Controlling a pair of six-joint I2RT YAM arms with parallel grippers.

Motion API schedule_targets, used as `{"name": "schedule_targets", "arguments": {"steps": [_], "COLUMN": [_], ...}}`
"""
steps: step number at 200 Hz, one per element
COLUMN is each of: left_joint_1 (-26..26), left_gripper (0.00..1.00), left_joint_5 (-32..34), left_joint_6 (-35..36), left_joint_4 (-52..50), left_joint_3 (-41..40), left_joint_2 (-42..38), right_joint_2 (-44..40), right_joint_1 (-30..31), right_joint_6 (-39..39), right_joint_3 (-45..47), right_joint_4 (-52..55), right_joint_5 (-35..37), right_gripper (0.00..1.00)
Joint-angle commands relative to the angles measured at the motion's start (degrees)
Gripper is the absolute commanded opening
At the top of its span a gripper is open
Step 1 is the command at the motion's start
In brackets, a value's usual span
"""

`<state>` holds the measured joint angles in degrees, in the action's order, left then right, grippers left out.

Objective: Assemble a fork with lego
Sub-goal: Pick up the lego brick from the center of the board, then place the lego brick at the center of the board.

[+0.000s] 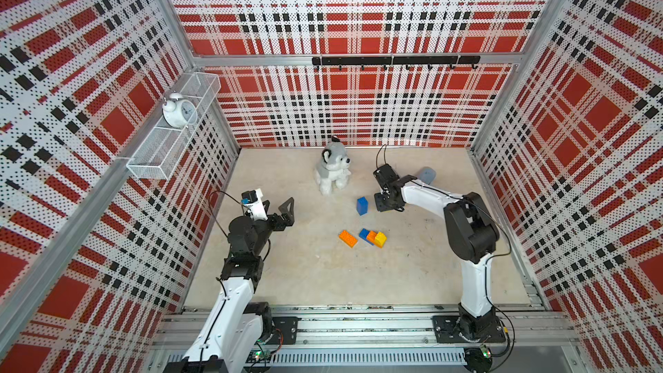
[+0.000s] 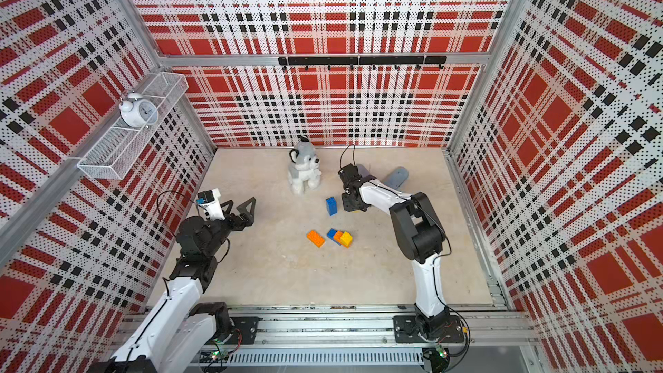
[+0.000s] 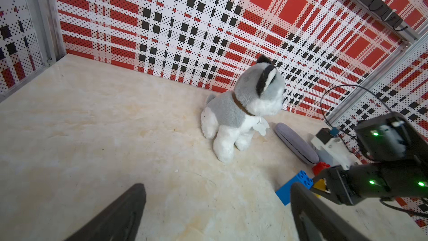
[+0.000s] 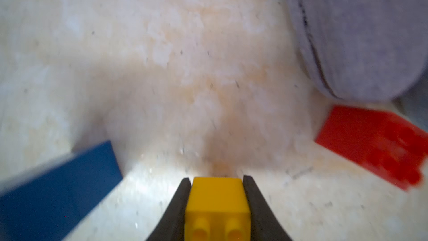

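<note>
In both top views a pale marbled desk (image 1: pixel 323 281) lay inside plaid walls (image 1: pixel 358 12), the left claw (image 1: pixel 277 209) spread wide, a plush husky (image 1: pixel 332 168) behind scattered lego (image 1: pixel 373 237). The left wrist view showed a grey case (image 3: pixel 296 143) beside a red brick (image 3: pixel 320 167). In the right wrist view the right claw (image 4: pixel 217 178) clenched a yellow brick (image 4: pixel 217 202), blue brick (image 4: pixel 58 186) alongside.

In a top view the left gripper (image 2: pixel 241 203) hangs with its jaws spread wide near the left edge of the bench (image 2: pixel 287 281). The right gripper (image 2: pixel 353 206) points down at mid-bench, just beside an upright blue brick (image 2: pixel 331 206). Nearer the front edge lie an orange brick (image 2: pixel 316 238) and a blue, orange and yellow cluster (image 2: pixel 339 237), close together. A plush dog (image 2: pixel 304 172) and a grey case (image 2: pixel 397 178) sit toward the back edge.
</note>
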<state>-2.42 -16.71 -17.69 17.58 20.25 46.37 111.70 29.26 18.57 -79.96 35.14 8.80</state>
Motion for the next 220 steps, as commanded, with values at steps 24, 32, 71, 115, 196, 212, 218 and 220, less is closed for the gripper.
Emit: {"name": "schedule_targets", "arguments": {"steps": [24,32,71,115,196,212,218,220], "left_joint_1": [0.3,0.3,0.4,0.4,0.6,0.7,0.7,0.6], "left_gripper": [1.00,1.00,1.00,1.00,1.00,1.00,1.00,1.00], "left_joint_5": [-0.4,-0.4,-0.4,-0.4,-0.8,-0.7,-0.7,-0.8], "left_joint_6": [1.2,1.2,1.4,1.6,1.9,2.0,2.0,2.0], "left_joint_4": [1.7,1.7,1.7,1.7,1.7,1.7,1.7,1.7], "left_joint_3": [-0.5,-0.4,-0.8,-1.0,-0.7,-0.7,-0.7,-0.7], "left_joint_2": [0.8,0.8,0.8,0.8,1.6,1.6,1.6,1.6], "right_joint_2": [-10.1,-10.2,-8.0,-8.8,-11.8,-12.1,-12.4,-12.4], "right_joint_1": [0.4,0.4,0.5,0.8,0.6,0.0,-0.3,-0.4], "right_joint_6": [-5.0,-4.8,-4.5,-3.7,-1.3,-1.2,-1.2,-1.2], "right_joint_3": [13.6,14.7,17.1,18.3,21.7,21.8,21.9,22.0], "right_joint_4": [-2.9,-3.2,-5.4,-3.8,0.4,1.0,1.0,1.0], "right_joint_5": [-2.5,-2.8,-4.1,-2.4,2.7,4.3,4.5,4.5], "right_gripper": [0.29,0.29,0.29,0.53,0.59,0.59,0.59,0.59]}}
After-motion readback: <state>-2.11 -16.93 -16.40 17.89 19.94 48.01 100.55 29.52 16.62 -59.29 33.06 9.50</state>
